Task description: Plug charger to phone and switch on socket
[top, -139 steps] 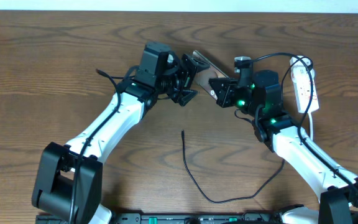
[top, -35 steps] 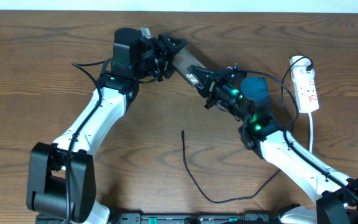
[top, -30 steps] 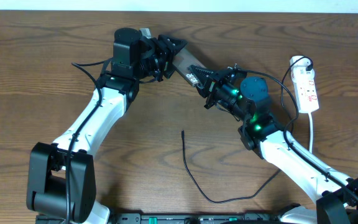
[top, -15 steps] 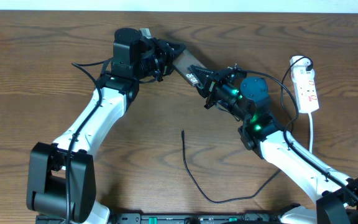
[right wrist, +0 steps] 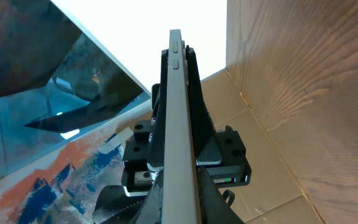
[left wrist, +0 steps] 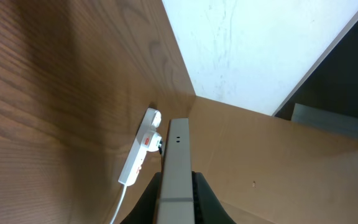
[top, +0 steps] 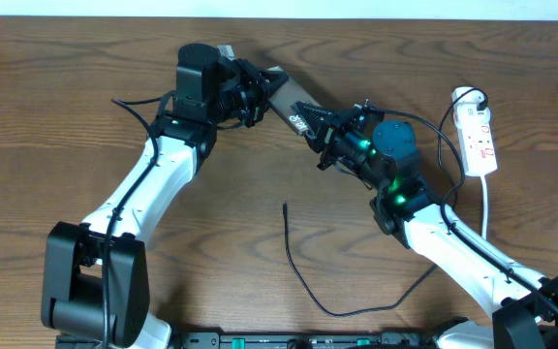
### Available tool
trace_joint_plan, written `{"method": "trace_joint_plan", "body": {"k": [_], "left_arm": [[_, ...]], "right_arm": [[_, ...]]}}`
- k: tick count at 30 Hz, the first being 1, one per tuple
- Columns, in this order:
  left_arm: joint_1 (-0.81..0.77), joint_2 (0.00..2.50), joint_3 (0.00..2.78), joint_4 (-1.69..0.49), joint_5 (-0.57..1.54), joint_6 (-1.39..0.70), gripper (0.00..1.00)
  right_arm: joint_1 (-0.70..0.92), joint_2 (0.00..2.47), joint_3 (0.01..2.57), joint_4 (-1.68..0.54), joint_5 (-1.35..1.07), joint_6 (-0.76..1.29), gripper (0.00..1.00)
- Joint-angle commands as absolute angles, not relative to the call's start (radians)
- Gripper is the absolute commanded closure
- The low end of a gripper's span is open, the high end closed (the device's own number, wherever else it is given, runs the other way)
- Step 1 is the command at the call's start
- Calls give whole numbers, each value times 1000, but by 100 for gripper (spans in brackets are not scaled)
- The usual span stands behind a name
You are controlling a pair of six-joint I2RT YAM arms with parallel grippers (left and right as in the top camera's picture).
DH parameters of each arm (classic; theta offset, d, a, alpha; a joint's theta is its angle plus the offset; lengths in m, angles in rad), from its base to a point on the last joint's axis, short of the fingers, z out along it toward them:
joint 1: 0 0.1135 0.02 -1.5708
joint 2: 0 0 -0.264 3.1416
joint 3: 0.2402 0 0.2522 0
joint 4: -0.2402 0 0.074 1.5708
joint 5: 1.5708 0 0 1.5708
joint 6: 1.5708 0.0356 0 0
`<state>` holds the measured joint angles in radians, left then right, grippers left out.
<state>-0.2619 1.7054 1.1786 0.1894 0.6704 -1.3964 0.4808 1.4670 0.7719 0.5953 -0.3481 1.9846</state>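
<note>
Phone [top: 292, 101] hangs above the far middle of the wooden table [top: 66, 107], carried between the two arms. The left gripper [top: 260, 85] is clamped on its far end and the right gripper [top: 325, 131] pinches its near end, with white lettering showing on the brown face between them. In the left wrist view the phone's thin grey edge [left wrist: 178, 168] runs straight out between the dark fingers [left wrist: 148, 200]. The right wrist view shows the same edge [right wrist: 174, 112] squeezed between its own pair. Charger [top: 303, 281] lies loose on the table well in front, its plug tip [top: 285, 206] pointing toward the phone but apart from it. Off to the right sits the socket [top: 479, 136], its white cord [top: 484, 199] trailing forward.
</note>
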Motion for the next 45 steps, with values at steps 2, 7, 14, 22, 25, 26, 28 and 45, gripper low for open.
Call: {"method": "trace_joint_plan", "body": {"k": [2, 7, 14, 22, 25, 26, 28, 45], "left_arm": [[-261, 1679, 1199, 197, 642, -1366, 93], [-261, 1679, 1199, 197, 642, -1366, 93], [-261, 1679, 1199, 197, 642, -1366, 93], [-240, 1679, 1199, 196, 642, -1339, 92], [-213, 1678, 1199, 197, 647, -1339, 93], [-204, 1678, 1199, 197, 655, -1338, 93], [-175, 1679, 1199, 197, 682, -1324, 93], [152, 1679, 1199, 269, 1198, -1012, 93]], "right_arm": [[499, 1465, 785, 610, -366, 2004, 98], [499, 1465, 785, 610, -356, 2004, 99], [499, 1465, 785, 610, -346, 2004, 23], [496, 1465, 785, 610, -338, 2004, 1], [495, 1465, 785, 610, -338, 2003, 1], [494, 1465, 785, 609, -338, 2003, 1], [487, 1465, 785, 609, -339, 1987, 1], [439, 1465, 785, 535, -339, 1390, 1]]}}
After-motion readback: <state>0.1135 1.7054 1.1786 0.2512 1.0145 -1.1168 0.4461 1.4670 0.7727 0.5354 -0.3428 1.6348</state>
